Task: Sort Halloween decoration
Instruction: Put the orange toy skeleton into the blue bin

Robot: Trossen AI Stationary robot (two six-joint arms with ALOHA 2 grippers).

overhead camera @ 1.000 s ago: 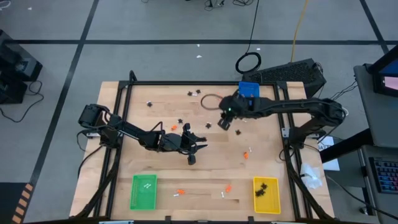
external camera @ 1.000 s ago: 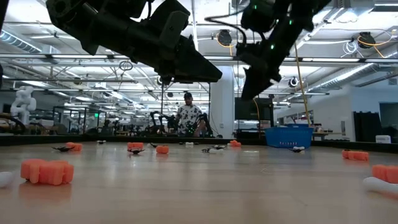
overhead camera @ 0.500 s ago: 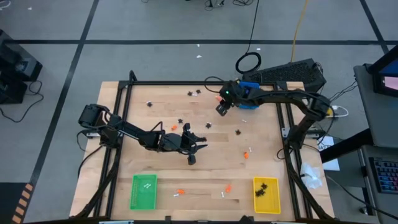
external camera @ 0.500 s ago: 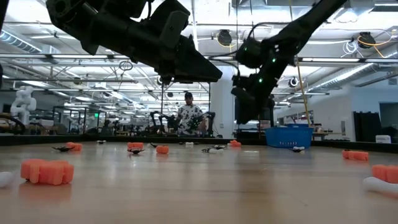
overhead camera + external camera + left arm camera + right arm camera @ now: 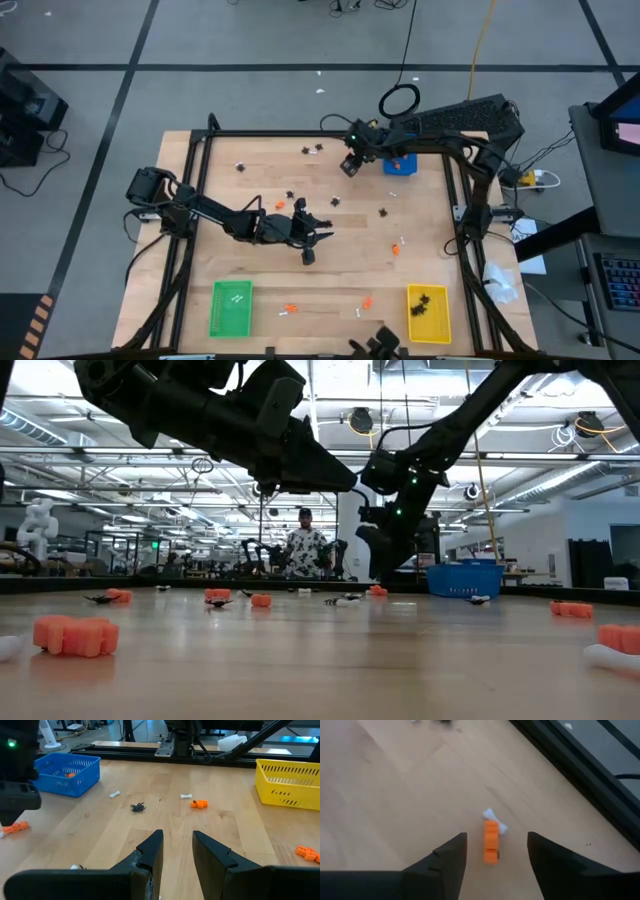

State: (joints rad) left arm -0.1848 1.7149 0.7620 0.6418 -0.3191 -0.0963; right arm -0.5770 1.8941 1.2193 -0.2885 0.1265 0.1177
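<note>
Pale wood table (image 5: 260, 155), trinkets (image 5: 75, 636) scattered; workshop behind. Right gripper (image 5: 496, 851) wide, left gripper (image 5: 177, 851) narrowly parted, empty.

Orange lumps (image 5: 199, 804), black spiders (image 5: 138, 807), white bones (image 5: 186, 796), scattered flat on wood

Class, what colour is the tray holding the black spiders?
Yellow tray, clearest in the high view.

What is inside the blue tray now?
In the left wrist view, one orange trinket lies inside the blue tray. The tray's wall hides the rest of its floor.
</note>
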